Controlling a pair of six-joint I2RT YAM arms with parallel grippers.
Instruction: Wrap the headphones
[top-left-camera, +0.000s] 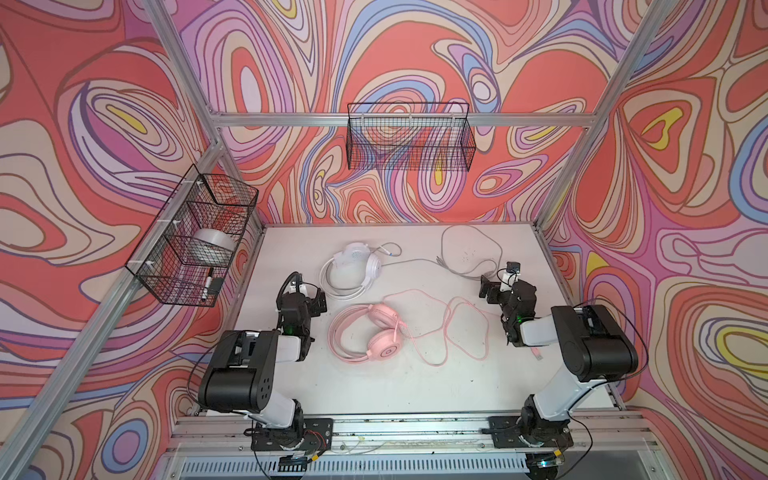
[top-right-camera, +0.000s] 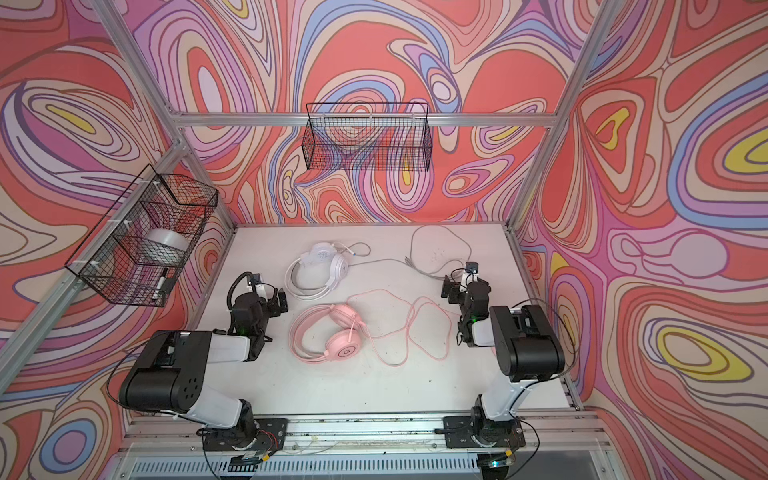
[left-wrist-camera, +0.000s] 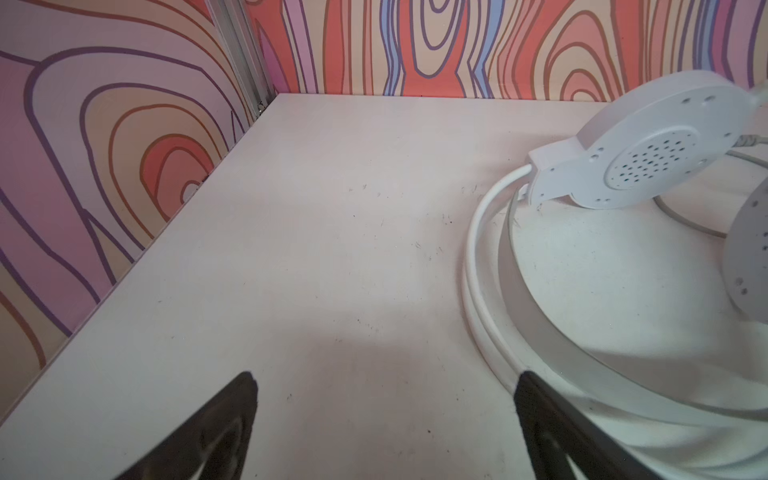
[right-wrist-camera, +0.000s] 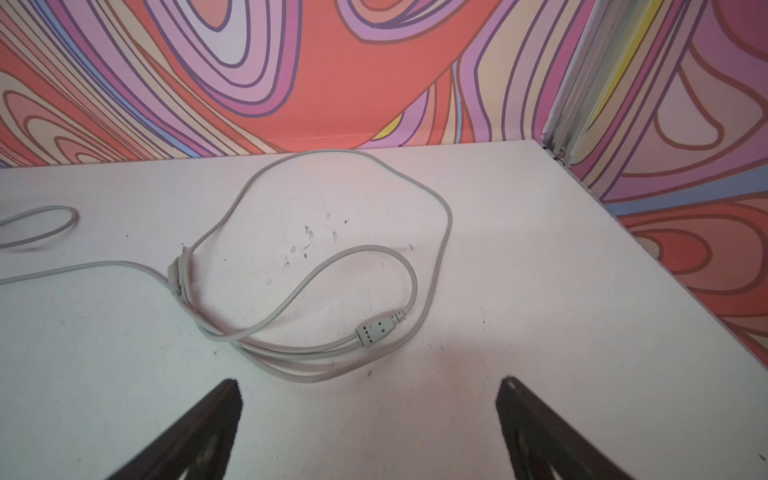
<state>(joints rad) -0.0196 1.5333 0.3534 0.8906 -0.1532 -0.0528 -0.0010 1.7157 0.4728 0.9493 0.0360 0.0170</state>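
Nothing wrapped yet. My left claw (left-wrist-camera: 386, 386) gapes empty beside the white headset (left-wrist-camera: 648, 153); my right claw (right-wrist-camera: 370, 386) gapes empty before its loose grey cord (right-wrist-camera: 374, 330).

No readable text, labels or numbers, pink headphones (top-left-camera: 385, 351) and white headphones (top-left-camera: 371, 267) bear no legible brand
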